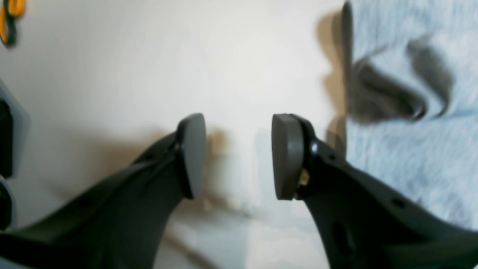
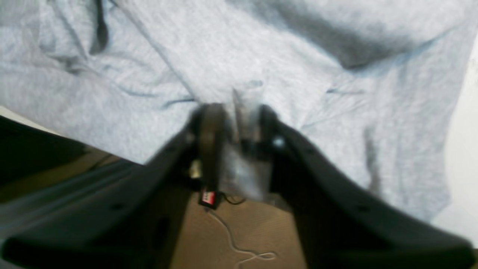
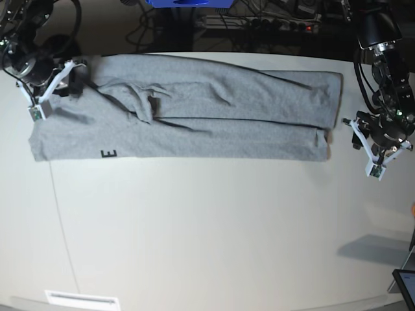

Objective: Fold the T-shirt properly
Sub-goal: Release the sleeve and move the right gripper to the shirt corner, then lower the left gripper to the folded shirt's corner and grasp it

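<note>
Your left gripper (image 1: 239, 157) hangs spread and empty over the bare table (image 1: 186, 56), just beside the T-shirt (image 3: 194, 116), which lies folded lengthwise. Your right gripper (image 2: 235, 123) opens above the shirt's edge, jaws narrowly parted.

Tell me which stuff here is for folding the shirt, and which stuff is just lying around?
For the job:
- the T-shirt, spread long across the table
- the right gripper, opening above the shirt's edge
- the left gripper, open over bare table beside the shirt

Just lying about:
- the cables behind the table
- the blue thing at the back
</note>
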Available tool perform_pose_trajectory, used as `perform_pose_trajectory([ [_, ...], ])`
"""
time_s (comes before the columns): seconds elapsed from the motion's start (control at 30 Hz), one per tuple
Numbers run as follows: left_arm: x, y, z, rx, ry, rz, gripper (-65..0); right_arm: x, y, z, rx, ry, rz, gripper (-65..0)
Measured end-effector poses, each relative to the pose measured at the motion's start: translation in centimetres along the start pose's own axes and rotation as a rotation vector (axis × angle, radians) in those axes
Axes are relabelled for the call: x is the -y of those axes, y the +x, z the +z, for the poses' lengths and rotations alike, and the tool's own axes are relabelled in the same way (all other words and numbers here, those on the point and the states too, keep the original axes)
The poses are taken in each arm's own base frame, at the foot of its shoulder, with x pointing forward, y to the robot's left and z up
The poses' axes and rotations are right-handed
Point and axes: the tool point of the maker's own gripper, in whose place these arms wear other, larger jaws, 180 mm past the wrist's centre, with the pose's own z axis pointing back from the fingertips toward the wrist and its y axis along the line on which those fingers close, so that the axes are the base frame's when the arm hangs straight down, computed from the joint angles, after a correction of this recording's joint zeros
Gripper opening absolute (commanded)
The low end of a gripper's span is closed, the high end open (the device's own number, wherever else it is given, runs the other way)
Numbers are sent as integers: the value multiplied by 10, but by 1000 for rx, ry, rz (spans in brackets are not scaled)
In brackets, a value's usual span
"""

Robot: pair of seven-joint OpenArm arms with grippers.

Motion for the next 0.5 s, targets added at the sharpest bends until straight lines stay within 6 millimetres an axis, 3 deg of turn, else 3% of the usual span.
perform_pose_trajectory([
  [0.1,-1,4,4,10,11,-9,-361,-1,0,-1,2,-1,-37,-374],
  [0.17,-1,19,10,53,25,-17,-361,1,-2,-1,10,-9,-96,-357],
  [0.3,-3,48,28,169,51,41,-361,29,-11,13,42,-109,-314,-348],
  [0.5,11,66,36,254,-32,116,-361,34,-14,18,48,-127,-341,-316],
])
